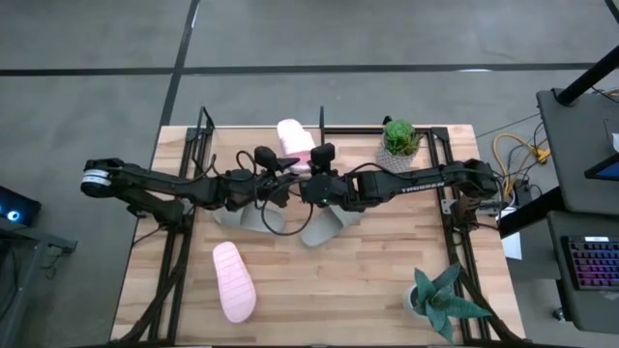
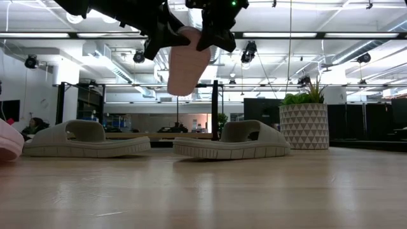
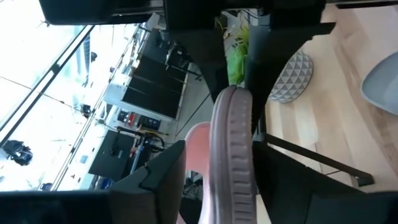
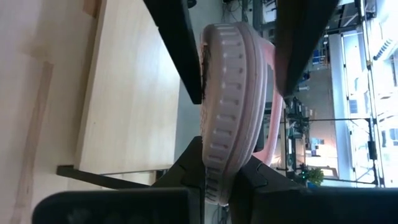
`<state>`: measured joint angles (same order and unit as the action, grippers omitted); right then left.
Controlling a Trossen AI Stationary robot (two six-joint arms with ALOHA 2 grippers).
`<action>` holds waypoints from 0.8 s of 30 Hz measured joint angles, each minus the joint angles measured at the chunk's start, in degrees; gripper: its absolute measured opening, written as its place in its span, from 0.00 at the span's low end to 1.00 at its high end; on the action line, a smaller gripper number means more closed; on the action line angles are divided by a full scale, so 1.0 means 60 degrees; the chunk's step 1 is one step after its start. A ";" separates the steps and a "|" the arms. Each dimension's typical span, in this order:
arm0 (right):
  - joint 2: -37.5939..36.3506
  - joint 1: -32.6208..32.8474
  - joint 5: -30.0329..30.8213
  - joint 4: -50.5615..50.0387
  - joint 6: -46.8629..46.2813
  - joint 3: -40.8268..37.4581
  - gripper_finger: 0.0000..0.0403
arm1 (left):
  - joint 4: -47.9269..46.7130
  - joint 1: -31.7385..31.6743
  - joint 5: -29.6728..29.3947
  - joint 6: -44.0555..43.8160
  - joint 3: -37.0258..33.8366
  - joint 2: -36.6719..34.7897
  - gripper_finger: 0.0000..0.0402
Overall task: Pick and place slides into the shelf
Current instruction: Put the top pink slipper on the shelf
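I see even, bright overhead light on the tabletop (image 1: 377,261), soft shadows under the arms, ceiling strip lights (image 2: 356,36) glaring in my low view, near wood blurred, wrist views perhaps overexposed toward the windows (image 3: 37,68).

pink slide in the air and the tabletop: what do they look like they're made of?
The pale pink ribbed slide, held up between the left gripper and the right gripper, looks like soft moulded foam or rubber with a matte finish: one-piece body, notched edge, no sheen. The light wooden tabletop looks like butcher-block wood: joined strips with visible grain and a satin finish.
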<state>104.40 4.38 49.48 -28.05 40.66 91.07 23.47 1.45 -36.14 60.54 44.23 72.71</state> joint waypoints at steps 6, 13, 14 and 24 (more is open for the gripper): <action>-0.0004 0.0000 0.0048 0.0043 0.0022 0.0000 0.06 | -0.0070 0.0000 0.0076 0.0279 0.0000 0.0004 0.13; -0.0018 0.0000 0.0089 -0.0007 -0.0213 0.0000 0.09 | -0.0063 -0.0026 0.0402 0.0639 -0.0008 0.0003 0.06; -0.0030 0.0000 0.0087 -0.0007 -0.0312 0.0000 0.11 | -0.0022 -0.0060 0.0444 0.0715 -0.0032 0.0000 0.06; -0.0553 0.0115 -0.0078 -0.0218 -0.1083 0.0020 0.36 | 0.0146 -0.0418 0.1392 0.1488 -0.0460 -0.0301 0.06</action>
<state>101.08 5.07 49.01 -29.36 34.17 91.19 24.35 -1.06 -27.79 69.46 41.47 70.90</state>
